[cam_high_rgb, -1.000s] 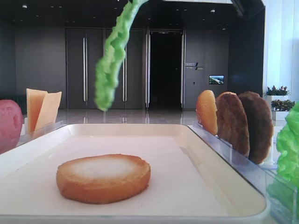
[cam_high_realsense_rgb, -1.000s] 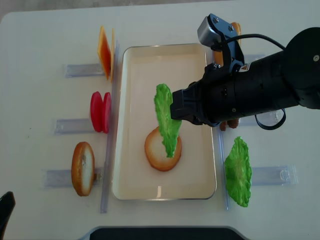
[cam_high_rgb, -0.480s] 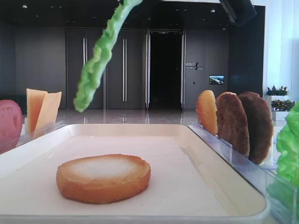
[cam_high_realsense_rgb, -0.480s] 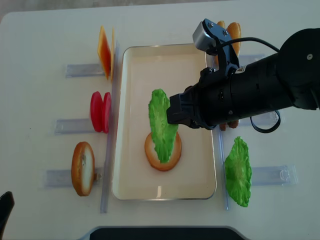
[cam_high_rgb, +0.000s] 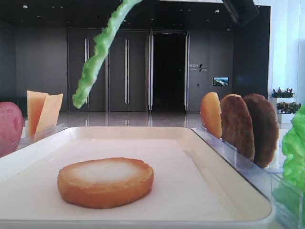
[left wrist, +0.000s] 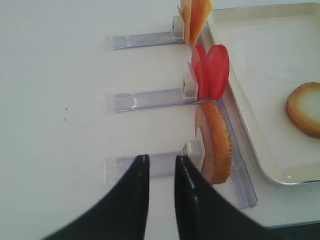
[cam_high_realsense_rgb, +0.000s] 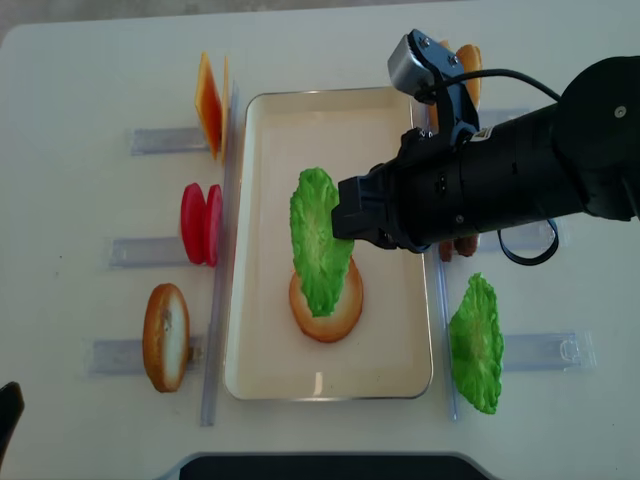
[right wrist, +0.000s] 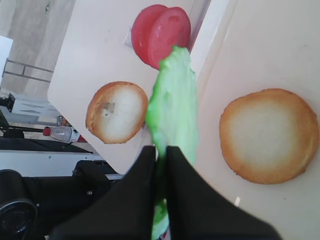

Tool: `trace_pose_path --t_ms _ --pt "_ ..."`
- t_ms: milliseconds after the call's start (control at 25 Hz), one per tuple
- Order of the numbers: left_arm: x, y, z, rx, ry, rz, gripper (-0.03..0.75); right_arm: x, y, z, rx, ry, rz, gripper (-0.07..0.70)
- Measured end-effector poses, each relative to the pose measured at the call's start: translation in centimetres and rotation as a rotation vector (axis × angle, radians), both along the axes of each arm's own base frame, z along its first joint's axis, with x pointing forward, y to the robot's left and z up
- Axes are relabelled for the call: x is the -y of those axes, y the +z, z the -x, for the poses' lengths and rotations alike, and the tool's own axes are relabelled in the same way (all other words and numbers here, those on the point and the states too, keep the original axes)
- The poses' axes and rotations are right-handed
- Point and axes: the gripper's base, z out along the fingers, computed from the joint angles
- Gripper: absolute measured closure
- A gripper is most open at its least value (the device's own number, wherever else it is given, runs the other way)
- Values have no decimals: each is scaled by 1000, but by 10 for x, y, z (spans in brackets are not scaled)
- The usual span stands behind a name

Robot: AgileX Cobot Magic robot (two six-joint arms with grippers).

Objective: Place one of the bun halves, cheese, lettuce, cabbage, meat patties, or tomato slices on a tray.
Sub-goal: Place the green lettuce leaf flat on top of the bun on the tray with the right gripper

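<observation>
1. The right fingers are clamped shut on one edge of a lettuce leaf, held in the air above the tray.
2. The leaf hangs out from the fingers, its free end over the bun half lying pale face up on the tray, clear of it in the low view.
3. The left fingers hover above the desk, a narrow gap between them and nothing in it; whether they are closing I cannot tell.
4. Just ahead of them a second bun half stands on edge in its holder, tomato slices and cheese beyond.
</observation>
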Motion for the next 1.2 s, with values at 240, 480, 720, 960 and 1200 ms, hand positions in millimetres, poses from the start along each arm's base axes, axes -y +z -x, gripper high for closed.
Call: trace_pose_path --t_ms 240,480,720,960,1200 --pt "0 0 0 0 0 0 599 0 0 -1 12 0 2 578" --pt "0 0 0 0 0 0 610 -3 -10 -4 -11 9 23 578" --pt "0 0 0 0 0 0 612 -3 -16 -9 -30 -6 24 578" --pt "0 0 0 0 0 0 637 0 -26 -18 -54 -20 39 578" --pt "0 0 0 0 0 0 693 -13 -40 -20 -105 15 -24 578"
